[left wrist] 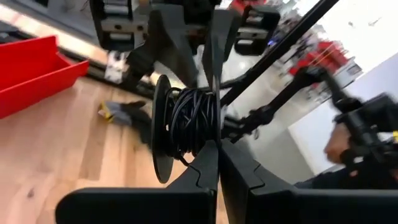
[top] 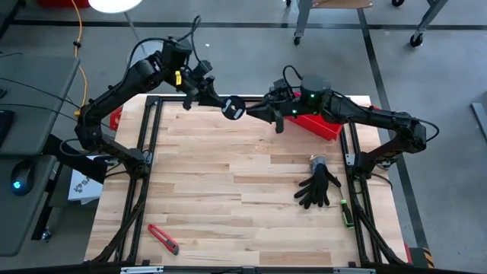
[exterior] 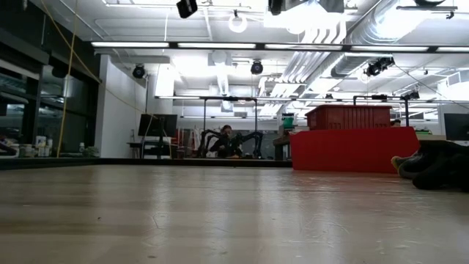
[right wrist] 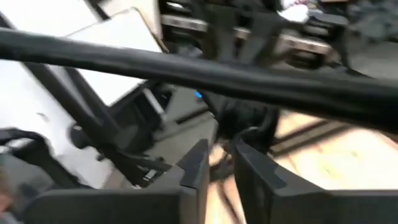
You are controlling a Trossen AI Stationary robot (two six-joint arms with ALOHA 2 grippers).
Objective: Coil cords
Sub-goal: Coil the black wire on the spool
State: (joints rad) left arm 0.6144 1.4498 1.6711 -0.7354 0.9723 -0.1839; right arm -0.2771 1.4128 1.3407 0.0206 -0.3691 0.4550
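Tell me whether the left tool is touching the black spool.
Touching. The left wrist view shows the left tool shut on the spool, its fingertips pinching the rim of one flange. The high view shows the spool held above the table's far edge.

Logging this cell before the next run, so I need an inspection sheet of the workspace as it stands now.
Surface: wood table, mostly bare.
Job's things: black spool wound with dark cord, held up over the far edge.
Clutter: black glove on the right; red cutter near front left; red bin at the far right; green tool on the right edge.
Grippers: left gripper shut on the spool; right gripper close by the spool, slightly parted, nothing seen held.
Cables: yellow cable on the floor, far left.
Surroundings: a seated person far behind; desk with mouse at left.
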